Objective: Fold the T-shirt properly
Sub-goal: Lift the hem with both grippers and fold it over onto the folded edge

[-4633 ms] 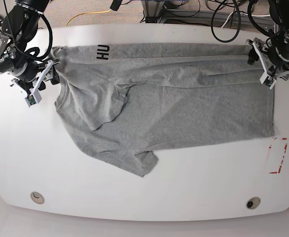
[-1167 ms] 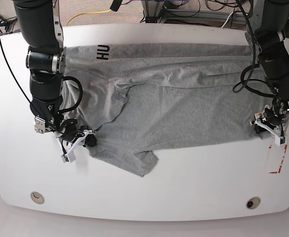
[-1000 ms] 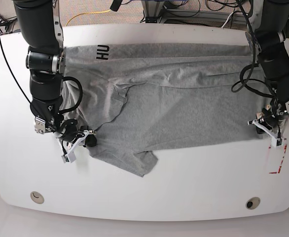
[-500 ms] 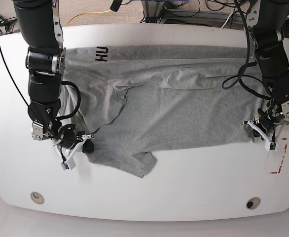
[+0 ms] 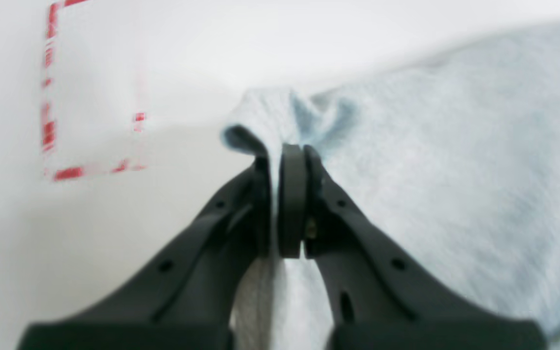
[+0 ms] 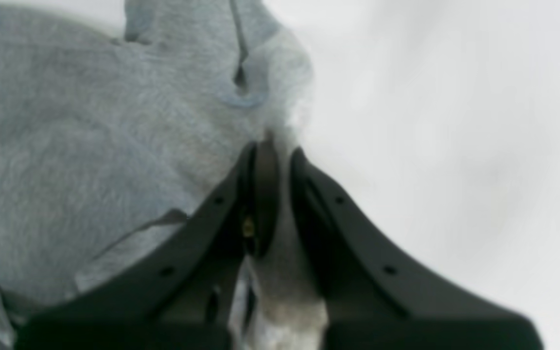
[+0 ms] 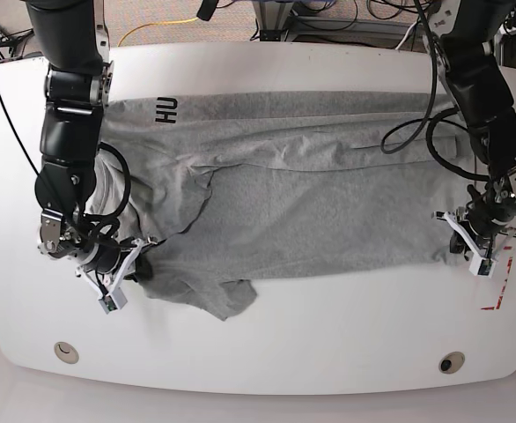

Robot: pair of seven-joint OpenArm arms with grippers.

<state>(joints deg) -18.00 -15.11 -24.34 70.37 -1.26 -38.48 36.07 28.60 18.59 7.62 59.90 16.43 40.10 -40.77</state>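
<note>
Across the white bench (image 7: 267,352) we find the T-shirt (image 7: 311,207) spread wide, black lettering (image 7: 165,110) near its far edge on the base view's left.

Left tool (image 5: 280,160): clenched on a bunched corner of the shirt's hem; cloth pinched between the black fingers (image 5: 292,204) and trailing down between them. In the base view this tool (image 7: 478,242) sits at the shirt's near corner on the right side, just beside the red-marked rectangle (image 7: 497,291) on the bench. Bare bench lies toward the near rim from there.

Right tool (image 6: 280,146): clenched on a fold of shirt edge, with a thin strip of cloth between the fingers. In the base view it (image 7: 121,278) grips the near left edge, where the sleeve flap (image 7: 210,295) hangs toward us.

We note open bench along the whole near side, with two round holes (image 7: 65,352) (image 7: 452,362) near the corners. Far edge of the shirt lies close to the far rim; cables (image 7: 328,22) sit beyond it.
</note>
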